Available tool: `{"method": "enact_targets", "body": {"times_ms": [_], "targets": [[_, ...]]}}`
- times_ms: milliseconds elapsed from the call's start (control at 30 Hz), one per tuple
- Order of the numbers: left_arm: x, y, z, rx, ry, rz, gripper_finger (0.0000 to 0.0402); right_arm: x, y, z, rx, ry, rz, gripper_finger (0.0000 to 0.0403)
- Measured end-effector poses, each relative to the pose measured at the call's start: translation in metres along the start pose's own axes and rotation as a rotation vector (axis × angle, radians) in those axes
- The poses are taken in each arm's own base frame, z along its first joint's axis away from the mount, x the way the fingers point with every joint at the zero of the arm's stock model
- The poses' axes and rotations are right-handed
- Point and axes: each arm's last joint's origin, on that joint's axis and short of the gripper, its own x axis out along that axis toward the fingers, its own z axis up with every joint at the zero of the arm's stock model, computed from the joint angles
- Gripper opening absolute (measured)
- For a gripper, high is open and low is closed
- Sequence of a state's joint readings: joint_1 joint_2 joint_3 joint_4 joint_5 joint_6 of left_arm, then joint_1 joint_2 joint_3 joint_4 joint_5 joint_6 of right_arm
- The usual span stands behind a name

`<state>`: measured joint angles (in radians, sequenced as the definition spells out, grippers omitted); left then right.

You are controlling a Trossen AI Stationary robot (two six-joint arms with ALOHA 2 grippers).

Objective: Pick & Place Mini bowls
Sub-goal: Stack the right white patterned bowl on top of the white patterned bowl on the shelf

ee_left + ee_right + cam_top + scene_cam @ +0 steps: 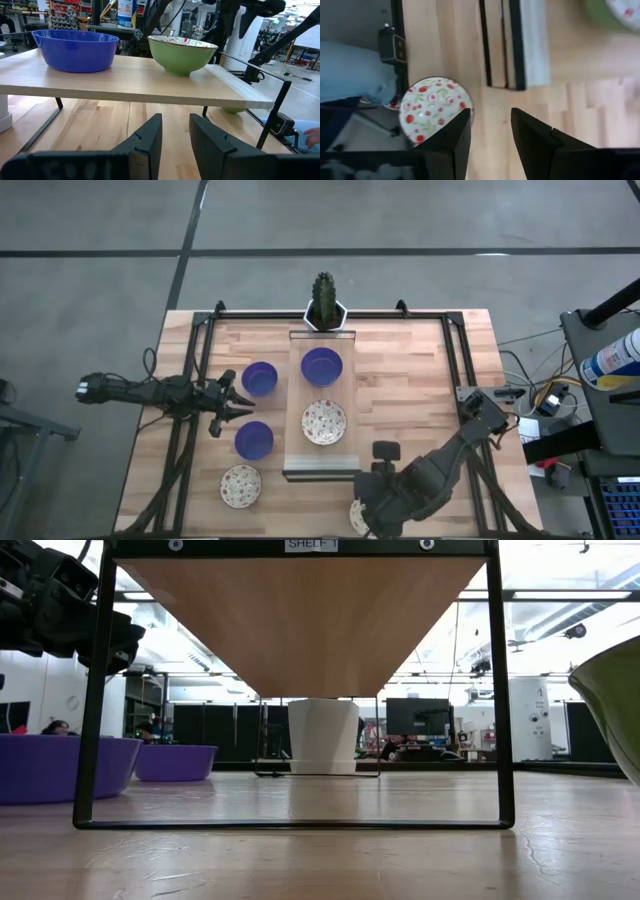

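A blue bowl (pixel 321 365) and a speckled bowl (pixel 324 422) stand on the wooden shelf (pixel 297 452) at the table's middle. Two blue bowls (pixel 260 378) (pixel 254 439) and a speckled bowl (pixel 241 485) rest on the table left of it. My left gripper (pixel 238 402) is open and empty between the two blue bowls, pointing at the shelf (pixel 125 80). My right gripper (pixel 490 122) is open above a third speckled bowl (pixel 434 115) at the table's near edge, one finger (pixel 455 135) over its rim. The arm hides most of that bowl in the high view (pixel 357 515).
A white hexagonal pot with a cactus (pixel 325 310) stands at the shelf's far end. Black frame rails (pixel 195 370) run along the table's left and right sides. A person's blue sleeve (pixel 350 70) shows beyond the near edge.
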<state>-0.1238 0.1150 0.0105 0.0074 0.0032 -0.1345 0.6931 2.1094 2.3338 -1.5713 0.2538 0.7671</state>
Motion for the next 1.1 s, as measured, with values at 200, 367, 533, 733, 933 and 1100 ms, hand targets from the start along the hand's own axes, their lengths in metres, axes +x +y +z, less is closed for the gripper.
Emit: {"method": "enact_targets", "body": {"times_ms": [200, 367, 533, 733, 933, 1100], "targets": [[0.000, 0.000, 0.000, 0.000, 0.000, 0.000, 0.0103, 0.012, 0.009, -0.013, 0.183, 0.080, -0.004, 0.0134], [0.000, 0.000, 0.000, 0.000, 0.000, 0.000, 0.0103, 0.034, 0.015, -0.027, 0.308, 0.167, -0.068, 0.0133], [0.000, 0.000, 0.000, 0.000, 0.000, 0.000, 0.0103, 0.061, 0.018, -0.038, 0.350, 0.270, -0.084, 0.0127], [0.000, 0.000, 0.000, 0.000, 0.000, 0.000, 0.0103, 0.090, 0.026, -0.042, 0.362, 0.265, -0.019, 0.0125], [0.000, 0.000, 0.000, 0.000, 0.000, 0.000, 0.0103, 0.111, 0.028, -0.053, 0.463, 0.290, -0.034, 0.0125], [0.000, 0.000, 0.000, 0.000, 0.000, 0.000, 0.0103, 0.120, 0.030, -0.065, 0.514, 0.350, -0.051, 0.0125]]}}
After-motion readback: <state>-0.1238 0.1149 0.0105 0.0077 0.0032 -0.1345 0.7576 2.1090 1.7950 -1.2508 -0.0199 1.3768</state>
